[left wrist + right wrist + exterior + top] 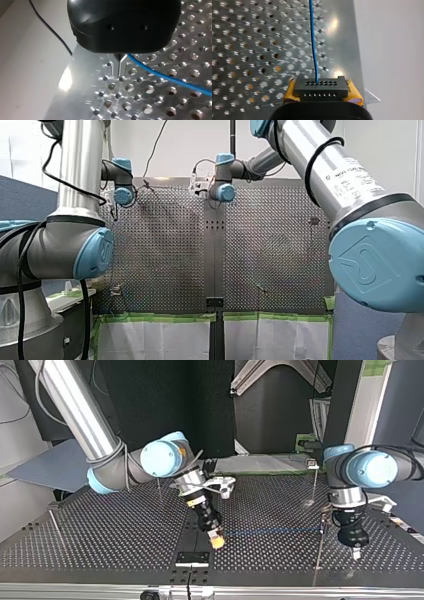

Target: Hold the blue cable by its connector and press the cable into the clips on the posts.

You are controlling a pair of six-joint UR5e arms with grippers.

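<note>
The black connector (321, 88) sits between the yellow pads (290, 92) of my right gripper (321, 93), which is shut on it. From it the thin blue cable (313, 37) runs straight ahead over the perforated table. In the top view my right gripper (216, 540) hangs low near the middle, and the blue cable (272, 531) stretches from it to a thin post (320, 546). My left gripper (356, 553) stands just beyond that post. Its metal fingertips (119, 61) are shut, with the blue cable (170, 78) passing close beside them; a grip on it does not show.
More thin posts stand on the table: one further back (315, 482), one behind my right arm (159, 487), one at the top view's left (56, 529). A black bracket (192, 558) sits at the near edge. The table's edge (75, 82) lies beside my left gripper.
</note>
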